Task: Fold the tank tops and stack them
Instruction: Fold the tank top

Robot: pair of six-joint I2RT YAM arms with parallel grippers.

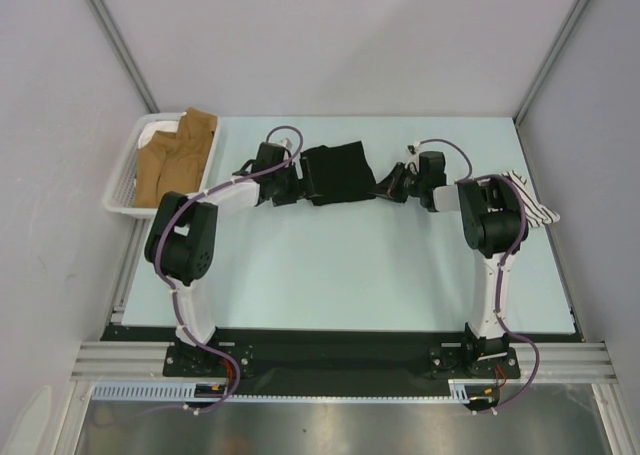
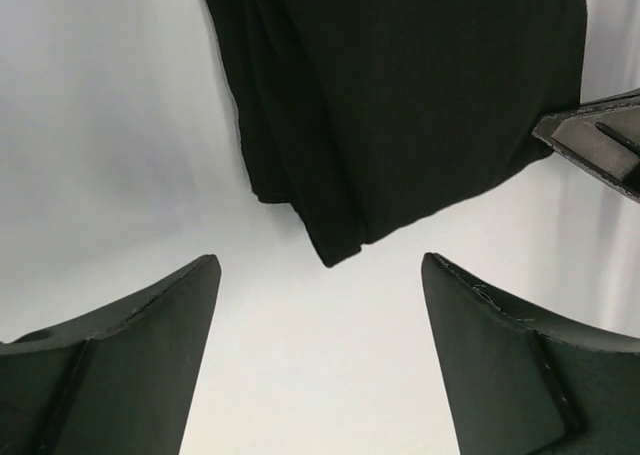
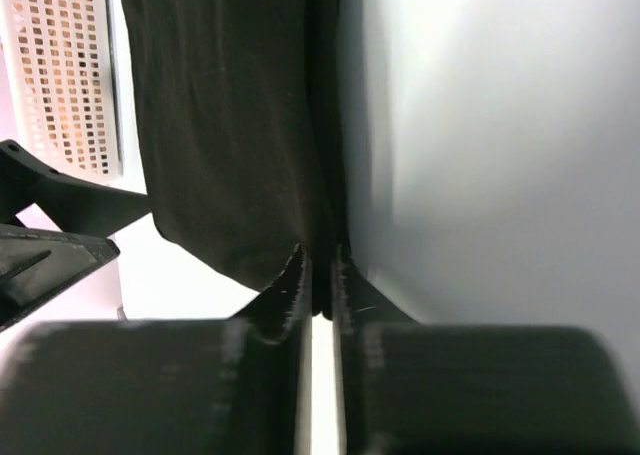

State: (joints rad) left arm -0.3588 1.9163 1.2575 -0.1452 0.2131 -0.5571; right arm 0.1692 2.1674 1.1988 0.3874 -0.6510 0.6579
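Obs., mid-task. The black tank top (image 1: 338,173) lies on the far middle of the table (image 1: 340,275), gathered into a compact, roughly rectangular bundle with layered edges showing in both wrist views. I judge it at least partly folded. Its near corner hangs ragged, so probably not finished.

Left gripper (image 2: 318,263): jaws spread wide, nothing between them. It hovers just beside the left corner of the black top, and the cloth ends just short of the fingertips.

Right gripper (image 3: 320,265): jaws drawn down to a thin slit at the top's right edge. A fold of black cloth runs into the slit, so it looks like a pinch on that edge.

The striped tank top (image 1: 532,203) is at the right edge of the table, partly hidden behind the right arm and well apart from the black one. I cannot tell whether it is folded.

White basket (image 1: 122,180) at far left holds tan garments (image 1: 175,160), which neither arm touches.

Progress, as judged:
- Black top: fold under way.
- Striped top: state unknown.
- Stacking: not yet done, since the two tops lie apart.
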